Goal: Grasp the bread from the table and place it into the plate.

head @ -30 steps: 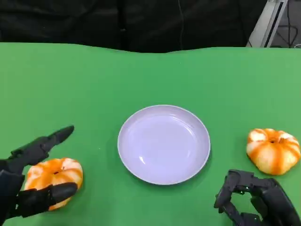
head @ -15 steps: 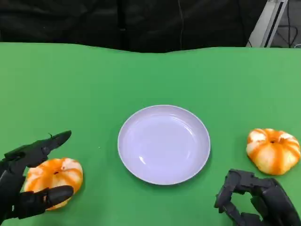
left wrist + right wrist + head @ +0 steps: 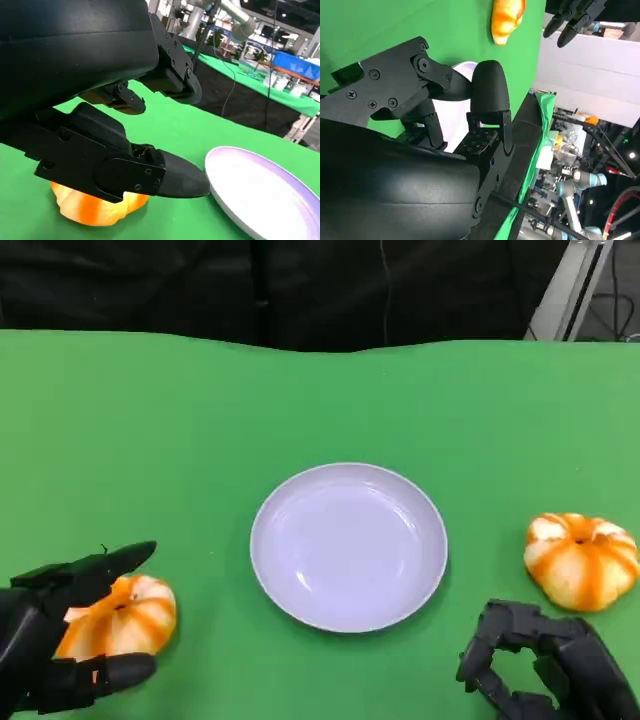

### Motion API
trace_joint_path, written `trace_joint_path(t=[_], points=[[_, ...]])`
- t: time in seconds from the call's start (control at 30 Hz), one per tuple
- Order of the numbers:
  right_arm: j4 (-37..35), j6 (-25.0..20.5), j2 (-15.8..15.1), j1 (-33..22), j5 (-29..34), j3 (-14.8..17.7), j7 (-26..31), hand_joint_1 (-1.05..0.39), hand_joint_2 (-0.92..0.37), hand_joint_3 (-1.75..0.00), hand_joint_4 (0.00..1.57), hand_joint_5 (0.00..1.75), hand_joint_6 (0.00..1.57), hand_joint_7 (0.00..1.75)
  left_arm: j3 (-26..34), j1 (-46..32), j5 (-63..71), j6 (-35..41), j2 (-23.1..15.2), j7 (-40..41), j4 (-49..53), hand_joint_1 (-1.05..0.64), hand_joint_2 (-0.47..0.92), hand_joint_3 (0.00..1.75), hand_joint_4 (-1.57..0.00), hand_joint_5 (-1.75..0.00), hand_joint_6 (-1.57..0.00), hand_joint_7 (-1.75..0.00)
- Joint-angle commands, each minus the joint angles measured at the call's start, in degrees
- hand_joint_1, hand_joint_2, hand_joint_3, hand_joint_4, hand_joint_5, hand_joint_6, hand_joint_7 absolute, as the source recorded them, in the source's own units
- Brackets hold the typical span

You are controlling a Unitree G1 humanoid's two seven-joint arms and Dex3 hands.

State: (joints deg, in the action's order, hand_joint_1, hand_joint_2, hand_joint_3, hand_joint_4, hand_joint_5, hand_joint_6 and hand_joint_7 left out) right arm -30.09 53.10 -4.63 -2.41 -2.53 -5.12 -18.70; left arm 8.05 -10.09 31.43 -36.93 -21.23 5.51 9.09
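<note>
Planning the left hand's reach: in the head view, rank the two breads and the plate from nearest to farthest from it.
1. Left bread, between the left hand's fingers, lower left.
2. Plate, centre of the table.
3. Right bread, far right, beside the right hand.

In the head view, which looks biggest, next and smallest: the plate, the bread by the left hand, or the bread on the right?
1. Plate, clearly the largest.
2 and 3. Right bread and left bread look alike; the left hand hides part of the left one, so no ranking.
</note>
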Motion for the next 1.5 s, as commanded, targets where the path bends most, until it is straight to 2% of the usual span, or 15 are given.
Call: trace_joint_path(t=[0.03, 0.5, 0.73, 1.0, 1.27, 1.33, 1.43, 1.5], points=[[1.4, -0.1, -0.9, -0.7, -0.3, 0.7, 0.4, -0.23, -0.62, -0.89, 0.8, 1.59, 0.8, 1.32, -2.1, 0.7, 3.4, 4.1, -2.1, 1.5, 1.6, -0.92, 0.92, 0.32, -0.62, -0.01, -0.55, 0.0], [1.7, -0.1, -0.9, -0.9, -0.6, 0.7, 0.3, -0.23, -0.61, -0.92, 0.81, 1.59, 0.81, 1.31, -7.0, 3.8, 4.1, 7.0, -4.2, 4.5, 8.0, -0.93, 0.92, 0.32, -0.61, 0.0, -0.53, 0.0], [2.1, -0.4, -1.0, -1.0, -0.6, 0.7, 0.2, -0.21, -0.6, -0.94, 0.81, 1.58, 0.81, 1.31, -10.1, 8.1, 5.4, 8.6, -5.6, 6.0, 14.4, -0.91, 0.92, 0.31, -0.59, 0.0, -0.52, 0.0], [2.1, -0.4, -1.0, -1.2, -0.6, 0.7, 0.2, -0.2, -0.62, -0.91, 0.82, 1.58, 0.81, 1.3, -14.3, 14.2, 5.6, 10.4, -6.8, 6.9, 24.5, -0.84, 0.92, 0.13, -0.57, 0.0, -0.53, -0.01], [2.4, -0.5, -1.0, -1.2, -0.7, 0.7, 0.1, -0.21, -0.63, -0.9, 0.82, 1.57, 0.82, 1.29, -17.6, 18.3, 4.8, 10.4, -7.9, 6.0, 31.2, -0.86, 0.92, 0.13, -0.53, 0.0, -0.52, 0.0], [2.5, -0.7, -1.0, -1.3, -0.7, 0.6, 0.1, -0.22, -0.62, -0.9, 0.81, 1.57, 0.82, 1.29, -18.3, 18.7, 4.4, 10.5, -8.2, 5.0, 31.6, -0.81, 0.92, 0.11, -0.52, 0.0, -0.52, 0.0], [2.2, -0.1, -1.0, -1.2, -0.6, 0.7, 0.2, -0.22, -0.62, -0.9, 0.81, 1.57, 0.81, 1.3, -19.0, 18.5, 2.9, 10.4, -8.8, 2.3, 31.0, -0.5, 0.86, 0.04, -0.52, 0.0, -0.54, 0.0], [2.5, -0.5, -1.0, -1.3, -0.8, 0.6, 0.0, -0.22, -0.62, -0.9, 0.81, 1.57, 0.81, 1.3, -19.6, 18.4, 2.3, 10.6, -9.2, 0.9, 30.6, -0.45, 0.87, 0.04, -0.52, 0.0, -0.55, -0.01]])
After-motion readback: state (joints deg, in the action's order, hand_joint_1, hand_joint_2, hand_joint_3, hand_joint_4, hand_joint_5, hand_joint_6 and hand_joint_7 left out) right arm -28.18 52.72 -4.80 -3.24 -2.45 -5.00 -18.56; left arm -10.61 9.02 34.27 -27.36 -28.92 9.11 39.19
